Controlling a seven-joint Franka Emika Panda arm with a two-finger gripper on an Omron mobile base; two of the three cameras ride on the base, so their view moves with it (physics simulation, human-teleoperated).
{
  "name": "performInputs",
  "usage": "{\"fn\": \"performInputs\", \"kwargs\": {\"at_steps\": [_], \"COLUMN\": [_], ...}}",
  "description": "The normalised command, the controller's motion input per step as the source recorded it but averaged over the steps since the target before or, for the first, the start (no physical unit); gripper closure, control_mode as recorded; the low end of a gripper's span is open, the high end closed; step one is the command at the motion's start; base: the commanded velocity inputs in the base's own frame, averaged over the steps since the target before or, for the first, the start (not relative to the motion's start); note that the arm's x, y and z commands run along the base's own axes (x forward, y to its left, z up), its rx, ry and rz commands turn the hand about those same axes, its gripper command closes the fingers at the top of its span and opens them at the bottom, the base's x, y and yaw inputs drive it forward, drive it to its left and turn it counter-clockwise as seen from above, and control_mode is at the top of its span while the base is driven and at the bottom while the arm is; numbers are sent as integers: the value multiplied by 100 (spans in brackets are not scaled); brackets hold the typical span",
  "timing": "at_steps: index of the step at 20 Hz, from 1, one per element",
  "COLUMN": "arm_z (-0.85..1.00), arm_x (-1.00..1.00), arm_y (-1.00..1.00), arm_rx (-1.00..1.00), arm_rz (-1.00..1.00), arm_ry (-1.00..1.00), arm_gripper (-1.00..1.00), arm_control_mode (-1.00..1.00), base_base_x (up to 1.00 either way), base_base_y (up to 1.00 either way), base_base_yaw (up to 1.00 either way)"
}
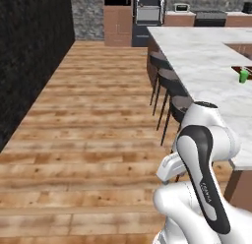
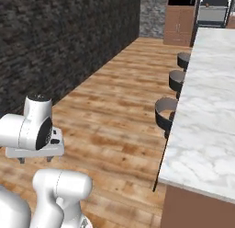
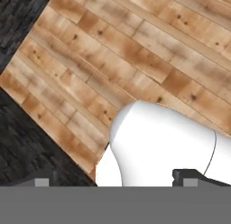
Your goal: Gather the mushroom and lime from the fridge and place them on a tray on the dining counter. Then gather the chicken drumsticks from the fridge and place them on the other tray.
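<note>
A white robot arm (image 1: pixel 202 154) stands at lower right beside a marble bench (image 1: pixel 206 66) with stools (image 1: pixel 170 83), its fingers (image 3: pixel 43 181) spread wide over wooden floor (image 3: pixel 135 51), holding nothing.

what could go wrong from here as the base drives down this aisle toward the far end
The round dark bar stools stick out from the white marble dining counter into the wood floor aisle, so the base could clip one. The dark stone wall narrows the other side. The gripper, jaws open and holding nothing, is folded high over the floor, so a swing could hit either.
</note>
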Motion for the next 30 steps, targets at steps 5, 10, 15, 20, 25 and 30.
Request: {"fn": "performInputs", "kwargs": {"at_steps": [5, 10, 15, 20, 25, 30], "arm_z": [0, 0, 0, 0, 0, 0], "arm_x": [0, 0, 0, 0, 0, 0], "arm_y": [0, 0, 0, 0, 0, 0], "arm_rx": [0, 0, 0, 0, 0, 0], "arm_rz": [0, 0, 0, 0, 0, 0], "arm_ry": [0, 0, 0, 0, 0, 0], "arm_gripper": [-100, -100, -100, -100, -100, -100], "arm_control_mode": [100, 100, 100, 100, 100, 100], "base_base_x": [87, 100, 100, 98, 97, 100], "base_base_y": [98, 93, 77, 70, 71, 76], "base_base_yaw": [-34, -33, -41, -46, -45, -42]}}
